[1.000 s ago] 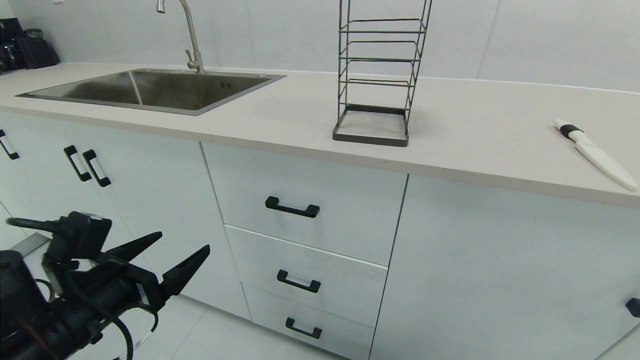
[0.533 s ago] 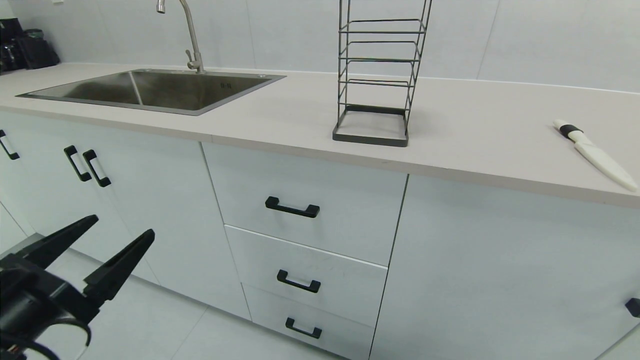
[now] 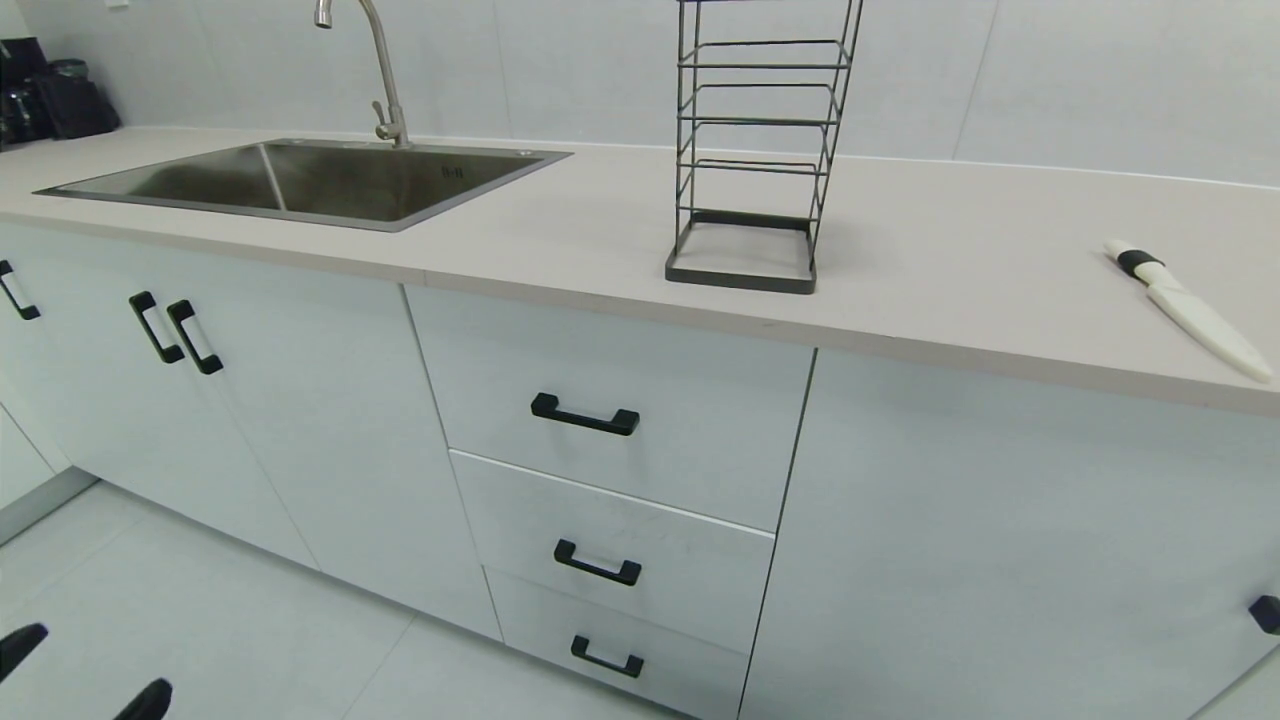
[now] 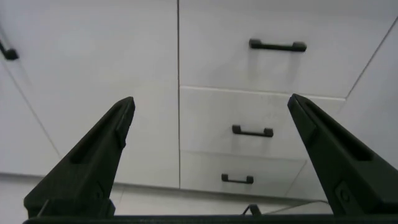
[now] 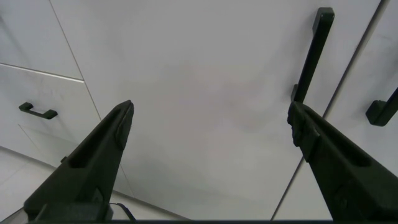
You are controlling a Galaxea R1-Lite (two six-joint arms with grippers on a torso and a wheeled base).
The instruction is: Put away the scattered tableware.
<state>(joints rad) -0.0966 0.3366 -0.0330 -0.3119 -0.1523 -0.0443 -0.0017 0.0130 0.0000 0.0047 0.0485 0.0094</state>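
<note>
At 3 o'clock a knife (image 3: 1195, 318), likely light and stiff, is best held by its handle (image 3: 1135, 262); left gripper (image 4: 211, 101) and right gripper (image 5: 211, 107) are spread.

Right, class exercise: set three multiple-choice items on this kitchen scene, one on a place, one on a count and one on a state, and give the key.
1. Where does the white knife with a black band lie?
A. In the sink
B. On the pale grey countertop, to the right of the black wire rack
C. In an open drawer

2. How many white drawers with black handles are stacked under the counter?
A. Two
B. Three
C. Five

3. What state is the left pincer in?
A. Open, holding nothing
B. Shut on the knife
C. Shut on a drawer handle

Key:
1 B, the knife rests on the counter surface near its right end.
2 B, three drawer fronts sit one above another, each with one handle.
3 A, its two tips stand wide apart with only cabinet fronts behind the gap.
</note>
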